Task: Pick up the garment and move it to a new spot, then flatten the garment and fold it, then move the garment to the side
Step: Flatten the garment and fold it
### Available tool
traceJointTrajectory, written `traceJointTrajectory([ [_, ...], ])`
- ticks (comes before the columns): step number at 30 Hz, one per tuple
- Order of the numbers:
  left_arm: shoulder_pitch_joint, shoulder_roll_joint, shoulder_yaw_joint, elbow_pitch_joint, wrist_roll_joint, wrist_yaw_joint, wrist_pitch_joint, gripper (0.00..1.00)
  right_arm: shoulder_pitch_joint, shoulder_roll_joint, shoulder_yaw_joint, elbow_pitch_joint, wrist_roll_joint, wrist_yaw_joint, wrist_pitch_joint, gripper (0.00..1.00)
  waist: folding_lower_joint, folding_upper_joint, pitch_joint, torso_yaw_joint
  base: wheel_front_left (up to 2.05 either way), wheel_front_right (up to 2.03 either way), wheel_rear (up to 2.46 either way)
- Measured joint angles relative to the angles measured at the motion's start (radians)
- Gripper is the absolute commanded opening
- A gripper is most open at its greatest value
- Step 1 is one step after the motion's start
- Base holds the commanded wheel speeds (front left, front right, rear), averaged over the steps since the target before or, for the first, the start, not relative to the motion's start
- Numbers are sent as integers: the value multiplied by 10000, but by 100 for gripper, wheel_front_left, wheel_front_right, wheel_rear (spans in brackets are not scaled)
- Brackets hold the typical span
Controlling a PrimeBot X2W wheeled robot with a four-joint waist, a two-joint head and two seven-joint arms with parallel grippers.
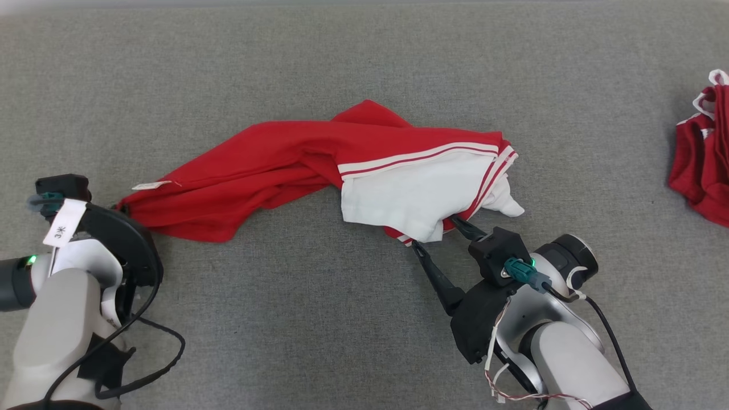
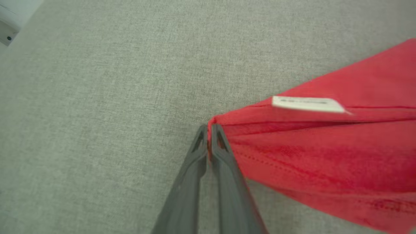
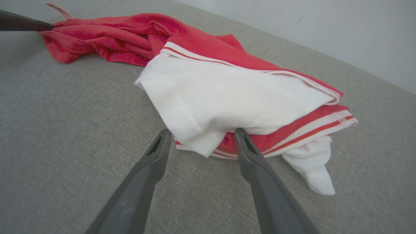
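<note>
The garment (image 1: 296, 159) is red with a white panel and striped trim, and it lies crumpled and stretched across the grey cloth surface. Its left corner, near a white label (image 2: 307, 104), is between the fingers of my left gripper (image 2: 209, 128), which is closing on it. In the head view that gripper (image 1: 122, 208) is mostly hidden behind its own wrist. My right gripper (image 1: 435, 232) is open at the garment's near right edge. Its two fingers straddle the white and striped hem (image 3: 195, 143) low over the surface, also seen as the right gripper (image 3: 202, 132) in its wrist view.
A second red garment (image 1: 703, 165) with white trim lies at the far right edge. The grey cloth surface (image 1: 342, 341) stretches around on all sides. A pale wall (image 3: 292, 19) rises behind it.
</note>
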Motion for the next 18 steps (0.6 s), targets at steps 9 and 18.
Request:
traceJointTrajectory([
  [9, -321, -211, -188, 594, -155, -203, -295, 0, 596, 0, -341, -899, -504, 0, 922, 100, -2, 0, -44, 157, 0, 0, 0],
  [18, -549, -247, -276, 1099, -288, -303, -650, 0, 597, 0, -263, -1039, -1068, 0, 1250, 100, -2, 0, -126, 167, 0, 0, 0],
])
